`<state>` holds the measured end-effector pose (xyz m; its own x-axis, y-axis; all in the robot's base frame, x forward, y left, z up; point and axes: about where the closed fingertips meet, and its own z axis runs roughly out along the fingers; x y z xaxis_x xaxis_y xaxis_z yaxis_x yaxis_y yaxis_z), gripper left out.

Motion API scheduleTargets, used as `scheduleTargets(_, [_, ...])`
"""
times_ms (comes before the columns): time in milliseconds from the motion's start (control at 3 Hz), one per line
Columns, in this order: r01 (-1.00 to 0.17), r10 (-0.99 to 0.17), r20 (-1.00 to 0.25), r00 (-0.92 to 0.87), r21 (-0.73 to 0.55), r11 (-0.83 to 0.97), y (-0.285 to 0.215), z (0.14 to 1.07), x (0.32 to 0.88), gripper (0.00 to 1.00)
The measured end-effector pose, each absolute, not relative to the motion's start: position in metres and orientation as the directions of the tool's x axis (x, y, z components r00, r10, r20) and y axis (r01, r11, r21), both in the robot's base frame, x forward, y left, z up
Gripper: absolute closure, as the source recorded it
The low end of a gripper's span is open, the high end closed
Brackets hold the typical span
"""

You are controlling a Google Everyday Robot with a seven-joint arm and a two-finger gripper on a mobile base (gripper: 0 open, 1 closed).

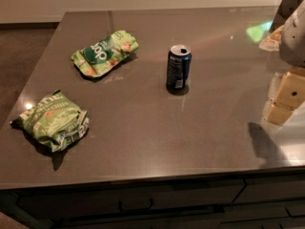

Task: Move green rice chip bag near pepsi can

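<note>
The green rice chip bag [105, 53] lies flat at the back left of the dark countertop [209, 128]; it is bright light green with a dark green oval logo. The pepsi can [178, 68] stands upright near the middle, dark blue with an opened silver top, to the right of the bag with a clear gap between them. My gripper [284, 103] hangs at the right edge of the view, above the counter's right side and well right of the can. Its tan fingers [291, 90] are apart and hold nothing.
A duller olive-green bag [52, 120] with pale lettering lies at the front left of the counter. My pale arm [294, 35] and some tan objects [272, 39] are at the far right. The counter's front edge has drawers [136, 205] below it.
</note>
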<state>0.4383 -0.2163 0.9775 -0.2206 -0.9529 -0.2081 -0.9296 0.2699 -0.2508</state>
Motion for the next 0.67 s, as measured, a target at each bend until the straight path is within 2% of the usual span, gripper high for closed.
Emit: scheduleTargets(667, [-0.93,-0.951,-0.219,-0.22,-0.248,0.272,-0.2119,0.9814,0.4429,0.0])
